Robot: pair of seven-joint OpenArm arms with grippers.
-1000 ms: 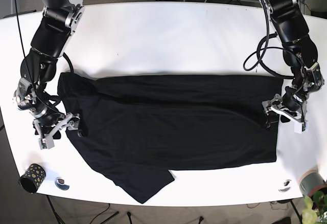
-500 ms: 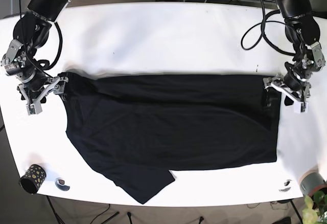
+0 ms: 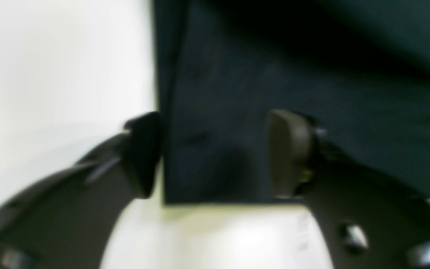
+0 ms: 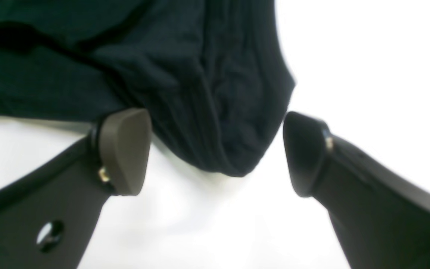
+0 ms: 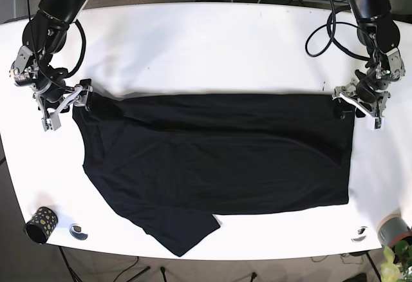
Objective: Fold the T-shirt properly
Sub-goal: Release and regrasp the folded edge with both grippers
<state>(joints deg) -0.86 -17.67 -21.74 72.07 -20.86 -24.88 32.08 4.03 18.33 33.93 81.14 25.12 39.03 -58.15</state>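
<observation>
Both claws are sitting higher up the bench than before, the left claw and right claw spread wide around T-shirt corners, gripping nothing.

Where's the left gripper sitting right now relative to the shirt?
In the base view the left gripper is at the right side, at the T-shirt's far right corner; the left wrist view shows its open fingers straddling that corner's edge.

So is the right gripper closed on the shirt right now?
No, the right gripper is open, its fingers apart on either side of the T-shirt corner.
</observation>
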